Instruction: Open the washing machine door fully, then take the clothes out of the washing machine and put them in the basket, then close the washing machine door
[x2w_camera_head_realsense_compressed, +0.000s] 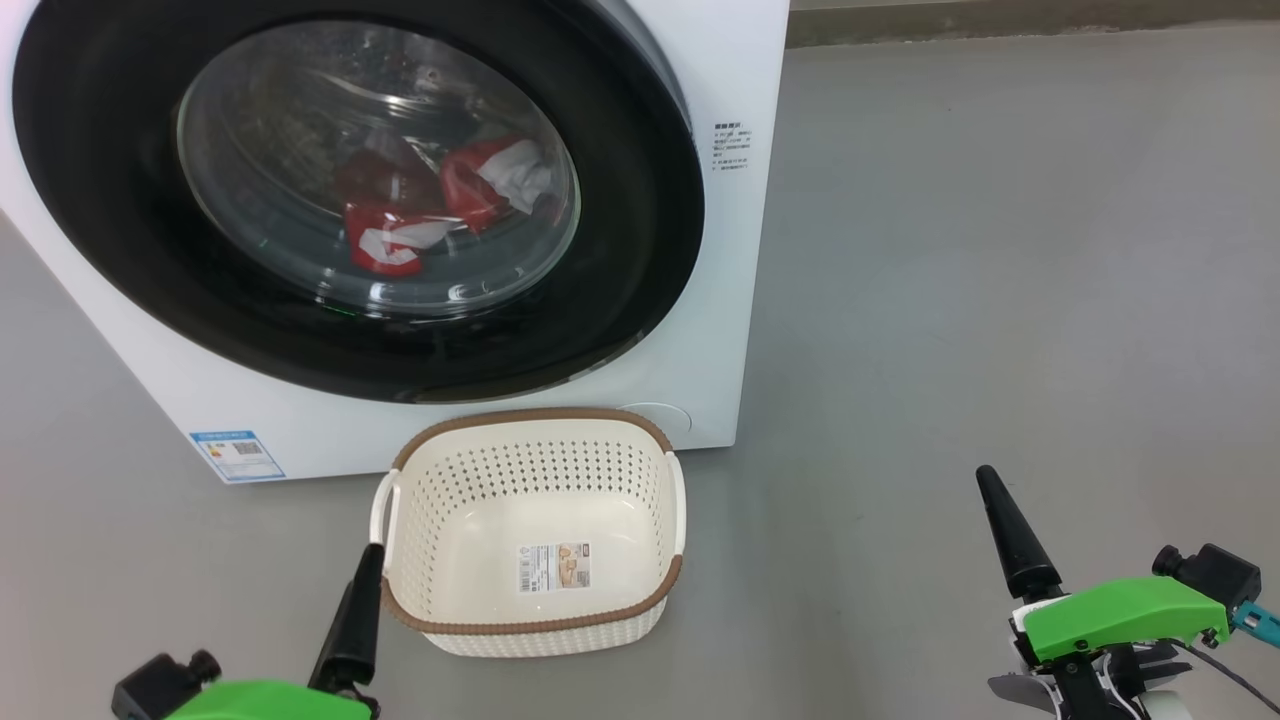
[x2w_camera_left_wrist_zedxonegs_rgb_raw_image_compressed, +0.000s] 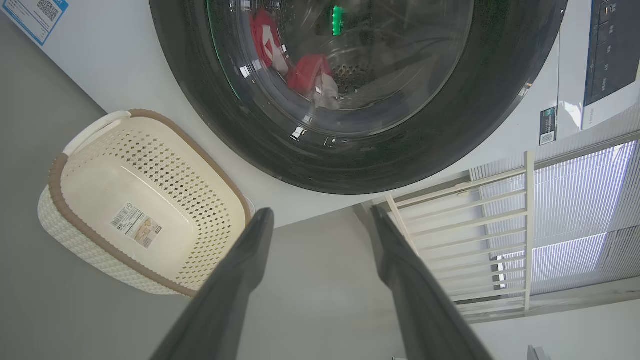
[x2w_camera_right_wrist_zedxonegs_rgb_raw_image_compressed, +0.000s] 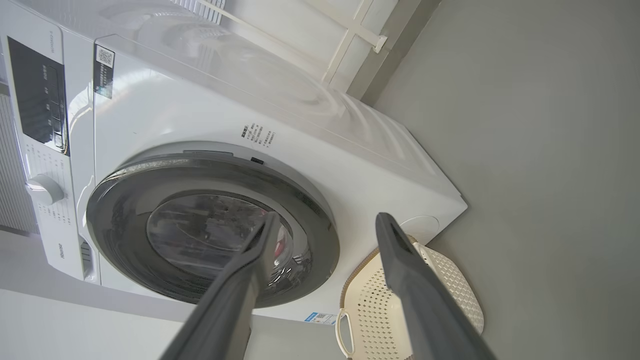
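The white washing machine (x2w_camera_head_realsense_compressed: 735, 300) stands at the upper left of the head view. Its round washing machine door (x2w_camera_head_realsense_compressed: 640, 220), black-rimmed with a glass bowl, lies against the front. Red and white clothes (x2w_camera_head_realsense_compressed: 440, 200) show behind the glass, also in the left wrist view (x2w_camera_left_wrist_zedxonegs_rgb_raw_image_compressed: 307, 72). The cream basket (x2w_camera_head_realsense_compressed: 530, 415) with a brown rim sits empty on the floor just before the machine. My left gripper (x2w_camera_left_wrist_zedxonegs_rgb_raw_image_compressed: 321, 212) is open, low, beside the basket's near left corner. My right gripper (x2w_camera_right_wrist_zedxonegs_rgb_raw_image_compressed: 328, 217) is open, well right of the basket, pointing at the door (x2w_camera_right_wrist_zedxonegs_rgb_raw_image_compressed: 115, 210) and basket (x2w_camera_right_wrist_zedxonegs_rgb_raw_image_compressed: 450, 285).
Grey floor (x2w_camera_head_realsense_compressed: 1000, 250) spreads to the right of the machine. A blue label (x2w_camera_head_realsense_compressed: 237, 455) marks the machine's low left corner. A dark control panel (x2w_camera_right_wrist_zedxonegs_rgb_raw_image_compressed: 42, 100) and a knob (x2w_camera_right_wrist_zedxonegs_rgb_raw_image_compressed: 44, 189) sit on the machine's top front. A white slatted rail (x2w_camera_left_wrist_zedxonegs_rgb_raw_image_compressed: 475, 235) stands beyond it.
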